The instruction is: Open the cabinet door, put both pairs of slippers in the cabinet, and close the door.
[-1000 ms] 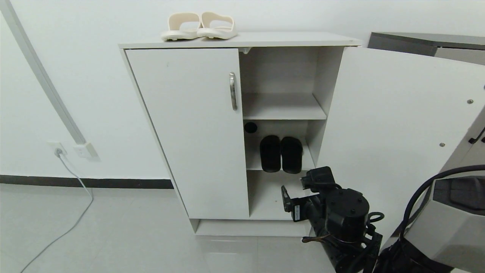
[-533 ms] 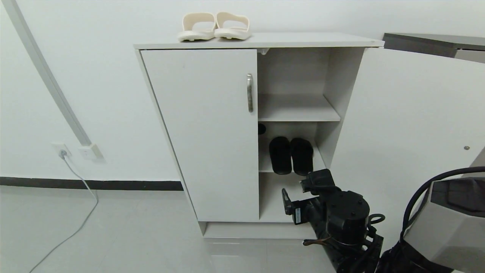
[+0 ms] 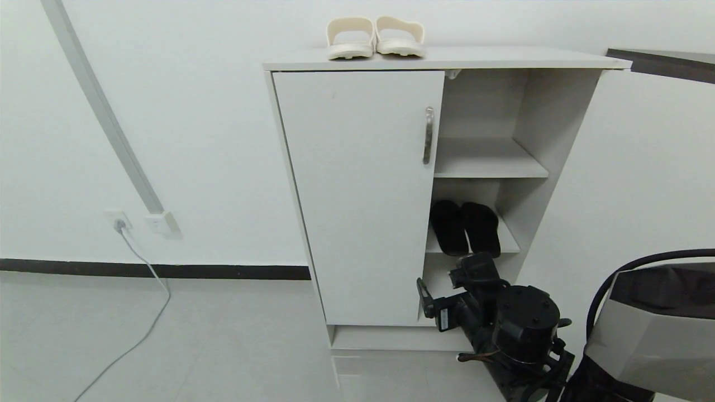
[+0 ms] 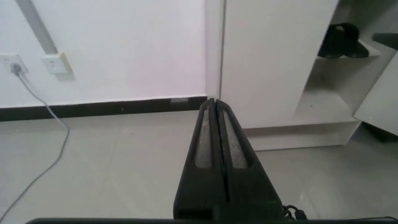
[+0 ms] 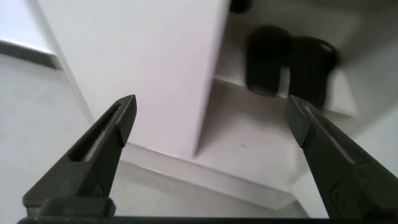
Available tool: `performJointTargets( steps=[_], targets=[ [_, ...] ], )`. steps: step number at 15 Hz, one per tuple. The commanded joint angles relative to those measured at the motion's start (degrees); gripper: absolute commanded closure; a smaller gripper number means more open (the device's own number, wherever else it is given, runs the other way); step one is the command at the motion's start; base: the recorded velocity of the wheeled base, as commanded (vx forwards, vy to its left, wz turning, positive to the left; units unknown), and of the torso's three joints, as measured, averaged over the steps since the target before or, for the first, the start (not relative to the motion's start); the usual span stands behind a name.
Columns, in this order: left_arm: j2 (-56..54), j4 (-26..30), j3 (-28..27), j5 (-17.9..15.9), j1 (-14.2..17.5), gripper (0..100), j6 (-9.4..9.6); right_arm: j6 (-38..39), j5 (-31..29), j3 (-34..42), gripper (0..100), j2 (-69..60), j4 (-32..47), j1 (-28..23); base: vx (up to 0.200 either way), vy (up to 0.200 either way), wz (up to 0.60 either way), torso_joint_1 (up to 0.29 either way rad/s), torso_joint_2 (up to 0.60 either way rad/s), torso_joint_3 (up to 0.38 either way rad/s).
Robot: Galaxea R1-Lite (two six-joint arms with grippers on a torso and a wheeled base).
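Leftward, ahead of my left gripper [image 4: 214,104], lies an open stretch of pale floor [image 4: 112,162]. That hand is clenched, its fingers pressed flat together around nothing. A grey cable [image 4: 43,115] drops from a wall socket [image 4: 13,64] and trails over the floor, on the side of that hand away from the cabinet [image 3: 290,167]. Nearer the cabinet, the shut left door [image 3: 357,195] stands beyond the same hand, its lower edge just above the plinth.

My right gripper [image 5: 211,106] sits low in front of the cabinet, released, fingers spread wide apart. The free edge of the shut door runs straight ahead between them, and its metal handle [image 3: 428,135] is well above the hand. Just to the right of that edge opens the bottom compartment [image 5: 249,149], level with the hand.

Above and beyond the hand, on the middle shelf [image 3: 511,237], the black slippers [image 3: 465,228] lie side by side, heels toward me. Higher is the upper shelf [image 3: 486,162]. Far above, on the cabinet top, the cream slippers [image 3: 375,38] sit as a pair over the shut door.

Rightmost, the open right door [image 3: 631,184] swings out beside my right arm, walling off that side.
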Motion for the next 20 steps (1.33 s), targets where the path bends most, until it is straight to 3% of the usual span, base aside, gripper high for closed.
performJointTargets(
  steps=[1, 20],
  targets=[
    [0.07, 0.0, 0.01, -0.02, 0.04, 100, -0.02, 0.09, 0.65, 0.61, 0, 0.74, 0.17, -0.23, 0.0, 0.2, 0.0, -0.002, 0.0, 0.002],
    [0.07, 0.0, 0.01, -0.02, 0.04, 100, -0.02, -0.08, 0.82, -0.1, 0, 2.67, -0.09, -1.02, 0.0, 0.011, 0.0, 0.0, 0.0, 0.0]
  ],
)
